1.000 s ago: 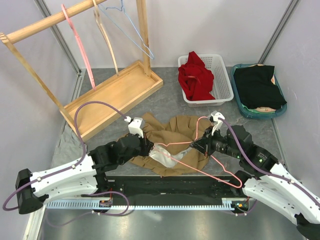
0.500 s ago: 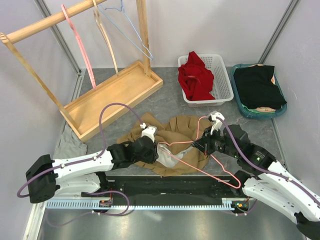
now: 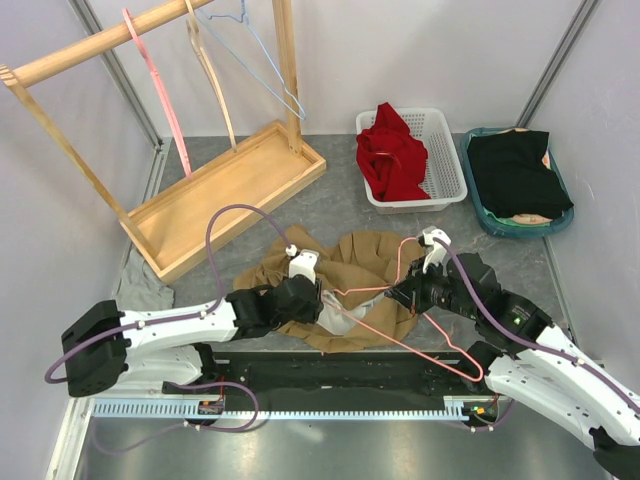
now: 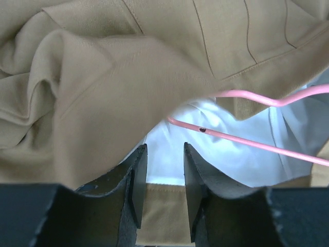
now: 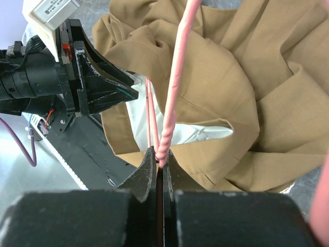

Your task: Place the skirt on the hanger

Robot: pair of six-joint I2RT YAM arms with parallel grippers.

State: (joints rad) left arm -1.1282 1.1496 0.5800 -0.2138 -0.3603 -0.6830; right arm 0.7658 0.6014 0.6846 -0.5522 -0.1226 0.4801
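Left wrist view: the left pincer [image 4: 165,154] stands parted and empty, the tan skirt [image 4: 103,77] just ahead. Right wrist view: the right pincer [image 5: 160,157] is clamped on the pink hanger [image 5: 175,77].

Crumpled tan skirt [image 3: 365,255] under pink hanger [image 3: 420,348], perhaps partly threaded

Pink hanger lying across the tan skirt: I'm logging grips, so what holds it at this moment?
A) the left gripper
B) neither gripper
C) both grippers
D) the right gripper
D: in the right wrist view the right gripper is pinched shut on the pink hanger. The left gripper stands with its jaws apart over the skirt, and the hanger wire is beyond its fingertips.
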